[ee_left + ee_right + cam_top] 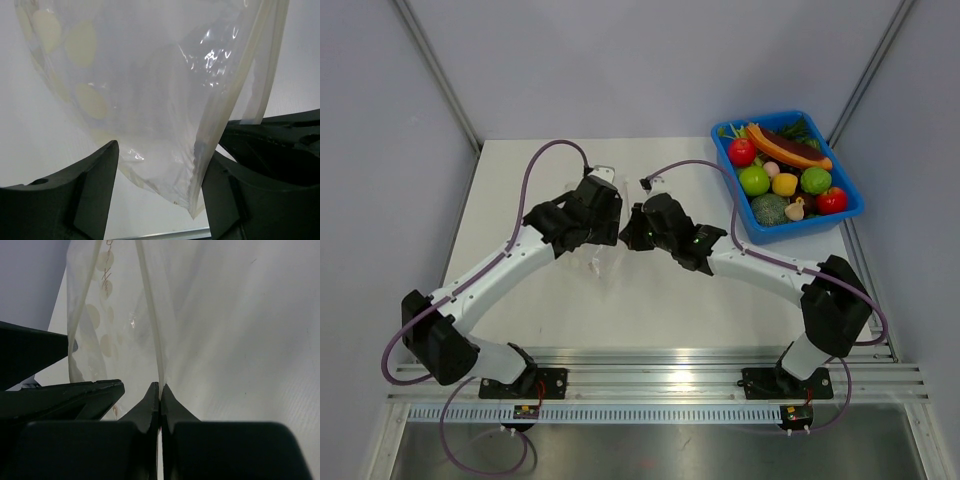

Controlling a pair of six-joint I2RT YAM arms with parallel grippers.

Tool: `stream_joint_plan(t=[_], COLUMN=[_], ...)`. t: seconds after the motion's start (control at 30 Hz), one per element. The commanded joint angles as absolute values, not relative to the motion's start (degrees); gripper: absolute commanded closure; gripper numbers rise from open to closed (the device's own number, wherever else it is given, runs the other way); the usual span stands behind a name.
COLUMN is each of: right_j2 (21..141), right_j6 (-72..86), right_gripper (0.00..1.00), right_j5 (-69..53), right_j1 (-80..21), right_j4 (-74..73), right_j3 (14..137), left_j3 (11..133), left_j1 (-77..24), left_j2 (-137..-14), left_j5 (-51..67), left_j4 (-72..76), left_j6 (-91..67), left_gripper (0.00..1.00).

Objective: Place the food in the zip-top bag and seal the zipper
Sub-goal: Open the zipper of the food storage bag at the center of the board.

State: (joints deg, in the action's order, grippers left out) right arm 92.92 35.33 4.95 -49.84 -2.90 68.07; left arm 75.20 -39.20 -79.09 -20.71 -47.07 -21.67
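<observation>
The zip-top bag [150, 90] is clear and crinkly with pale dots, and it hangs between the two grippers at mid-table. My left gripper [165, 150] is open, and the bag's lower corner hangs loose between its fingers, close to the right finger [235, 190]. The zipper [150, 315] shows as a pale strip along the bag's edge. My right gripper [160, 387] is shut on that strip. The food [785, 180], glossy red, green, yellow and orange pieces, lies in the blue tray [790, 231] at the back right. No food shows inside the bag.
In the top view both wrists meet near the table's middle [625, 225], with a bit of the clear bag [598, 264] showing just below them. Grey walls close in the back and sides. An aluminium rail [660, 375] runs along the near edge.
</observation>
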Motion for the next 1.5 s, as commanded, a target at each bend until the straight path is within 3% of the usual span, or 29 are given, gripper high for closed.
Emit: stream_joint_plan(t=[0.0,0.17,0.3,0.5,0.7,0.73,0.8,0.87,1.17,1.47], right_j2=[90.53,90.26,89.91,88.95,86.40,85.96,85.78,85.34,88.94,88.60], right_j6=[36.21,35.77,35.77,35.95,37.61,37.44,37.01,36.65,28.05,24.43], right_gripper=[1.00,1.00,1.00,1.00,1.00,1.00,1.00,1.00,1.00,1.00], right_j5=[5.36,5.54,5.62,5.62,5.36,5.36,5.54,5.28,0.79,1.67], right_j1=[-49.39,-49.40,-49.13,-49.04,-48.16,-47.99,-47.03,-45.71,-36.30,-35.07], right_j4=[-1.67,-2.20,-2.20,-2.20,-0.97,-1.14,-2.63,-3.16,-8.96,-13.88], right_j3=[67.68,67.76,67.50,66.80,64.25,63.90,63.72,62.67,64.16,62.41], left_j3=[76.91,76.73,76.20,74.97,75.85,76.55,78.04,81.46,88.51,91.23], left_j1=[-39.90,-40.78,-42.27,-44.20,-44.65,-44.65,-44.65,-44.56,-44.21,-43.42], left_j2=[-79.54,-79.98,-80.07,-81.82,-82.88,-82.97,-83.58,-84.28,-85.96,-90.87], left_j5=[-23.20,-24.70,-26.01,-29.61,-32.69,-32.78,-32.00,-29.55,-10.31,-3.96], left_j4=[-43.34,-42.89,-42.54,-42.10,-42.10,-42.19,-44.11,-47.09,-51.60,-48.69], left_j6=[-22.24,-21.36,-21.27,-21.62,-20.74,-20.57,-20.13,-19.95,-24.60,-28.21], left_gripper=[0.34,0.35,0.28,0.32,0.58,0.65,0.88,1.00,1.00,1.00])
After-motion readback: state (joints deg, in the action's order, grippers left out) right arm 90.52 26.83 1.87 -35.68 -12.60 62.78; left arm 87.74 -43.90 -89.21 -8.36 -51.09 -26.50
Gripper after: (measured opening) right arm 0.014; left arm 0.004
